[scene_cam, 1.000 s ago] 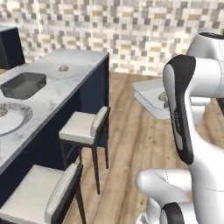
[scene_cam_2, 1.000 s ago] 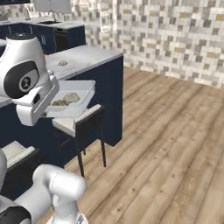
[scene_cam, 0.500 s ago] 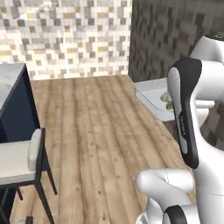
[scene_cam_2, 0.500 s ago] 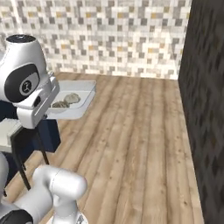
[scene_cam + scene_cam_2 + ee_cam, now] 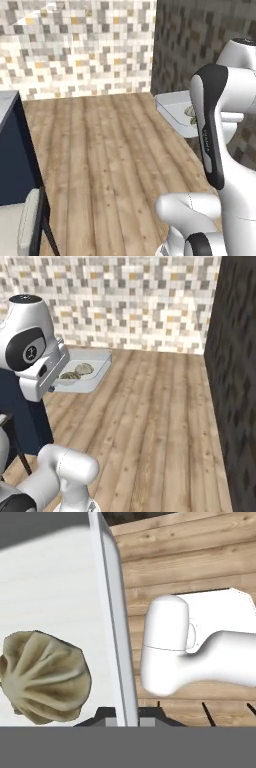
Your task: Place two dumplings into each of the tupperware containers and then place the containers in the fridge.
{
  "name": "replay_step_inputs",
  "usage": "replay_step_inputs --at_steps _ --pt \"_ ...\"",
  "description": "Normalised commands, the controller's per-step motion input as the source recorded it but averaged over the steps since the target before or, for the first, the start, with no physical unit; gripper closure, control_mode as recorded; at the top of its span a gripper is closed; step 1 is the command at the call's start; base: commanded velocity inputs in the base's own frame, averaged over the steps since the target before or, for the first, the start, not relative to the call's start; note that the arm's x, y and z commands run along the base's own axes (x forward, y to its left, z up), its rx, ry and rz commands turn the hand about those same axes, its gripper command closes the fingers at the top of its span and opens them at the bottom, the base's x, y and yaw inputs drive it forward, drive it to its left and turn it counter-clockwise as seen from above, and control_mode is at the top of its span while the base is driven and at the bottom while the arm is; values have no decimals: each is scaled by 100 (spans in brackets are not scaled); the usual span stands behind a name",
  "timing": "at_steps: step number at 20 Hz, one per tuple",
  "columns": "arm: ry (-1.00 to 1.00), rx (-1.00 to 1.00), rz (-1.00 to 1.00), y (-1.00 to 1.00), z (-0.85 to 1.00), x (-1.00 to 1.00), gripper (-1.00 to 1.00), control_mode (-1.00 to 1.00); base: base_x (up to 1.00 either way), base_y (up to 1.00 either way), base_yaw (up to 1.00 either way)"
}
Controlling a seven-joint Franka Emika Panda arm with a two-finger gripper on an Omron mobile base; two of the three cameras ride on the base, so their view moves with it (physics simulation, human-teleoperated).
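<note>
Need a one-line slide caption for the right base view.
Gripper clamped on tupperware container wall, carrying two dumplings over wood floor.

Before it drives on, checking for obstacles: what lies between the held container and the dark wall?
Bare wood floor between container and dark wall, right base view.

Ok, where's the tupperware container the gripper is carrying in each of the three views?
Left base view: tupperware container at centre right, partly behind the arm.
Right base view: centre left, just right of the hand, two dumplings inside.
Hand view: its wall runs up the middle, clamped by the gripper.
Shared landmark: the wooden floor.
</note>
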Motion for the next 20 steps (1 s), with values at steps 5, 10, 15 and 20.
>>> replay_step_inputs --at_steps 5,10,15,20 --pt "0 0 0 0 0 0 100 100 100 -28 3" --pt "0 0 0 0 0 0 100 100 100 -34 8" --pt "0 0 0 0 0 0 100 100 100 -37 11" --pt "0 0 0 0 0 0 100 100 100 -35 11"
